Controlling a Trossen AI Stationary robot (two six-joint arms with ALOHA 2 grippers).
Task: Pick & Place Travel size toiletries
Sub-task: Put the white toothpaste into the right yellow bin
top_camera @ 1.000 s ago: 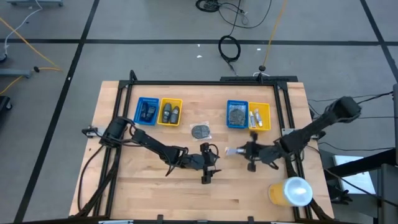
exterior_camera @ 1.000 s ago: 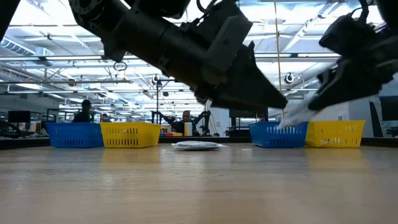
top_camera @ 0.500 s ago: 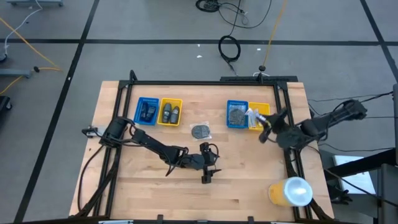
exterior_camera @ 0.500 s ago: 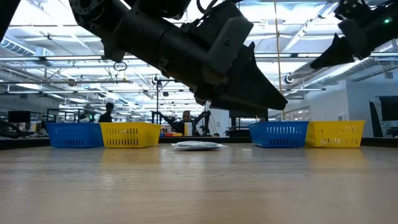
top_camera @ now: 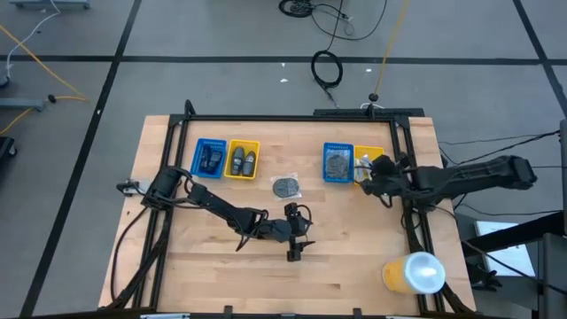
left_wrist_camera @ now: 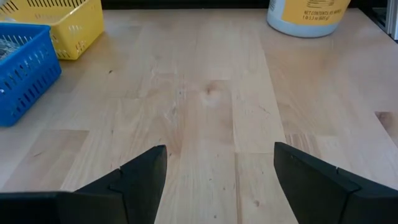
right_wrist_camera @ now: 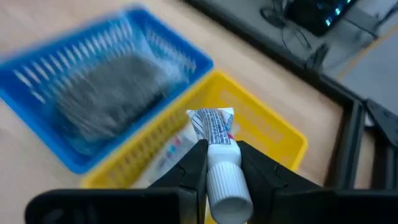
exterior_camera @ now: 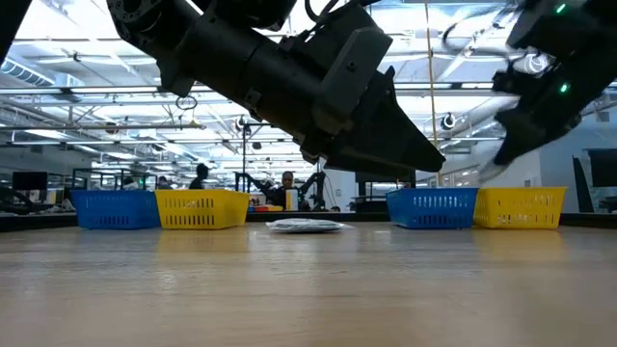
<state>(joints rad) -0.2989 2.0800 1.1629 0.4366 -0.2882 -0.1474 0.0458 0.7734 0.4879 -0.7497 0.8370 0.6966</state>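
the white tube (right_wrist_camera: 214,158) is pinched between the fingers of my right gripper (top_camera: 368,174), cap end toward the wrist and crimped end pointing out. the wrist view puts it right over the yellow tray (right_wrist_camera: 273,134) on the right side of the table, roughly 1 o'clock from the table centre in the overhead view. that tray already has at least one more small tube lying in it, and the blue tray (top_camera: 337,164) touching it on the 9 o'clock side holds a grey wrapped piece.

so by my read we're well into the job. over at about 10 o'clock the other pair of trays is loaded too: dark items sit in the blue one (top_camera: 210,159) and in the yellow one (top_camera: 243,160).

what's left, as far as i can see: this tube needs dropping in, and there's one grey wrapped disc (top_camera: 286,187) lying loose on the wood near 12 o'clock of centre, between the two tray pairs. i don't spot any other strays.

my left gripper (top_camera: 297,243) hangs low over bare table just below centre, fingers spread wide with nothing between them. it's the closer arm to that disc, so i'd guess it takes that one. the big yellow cylinder (top_camera: 413,272) at 4 o'clock isn't part of this.
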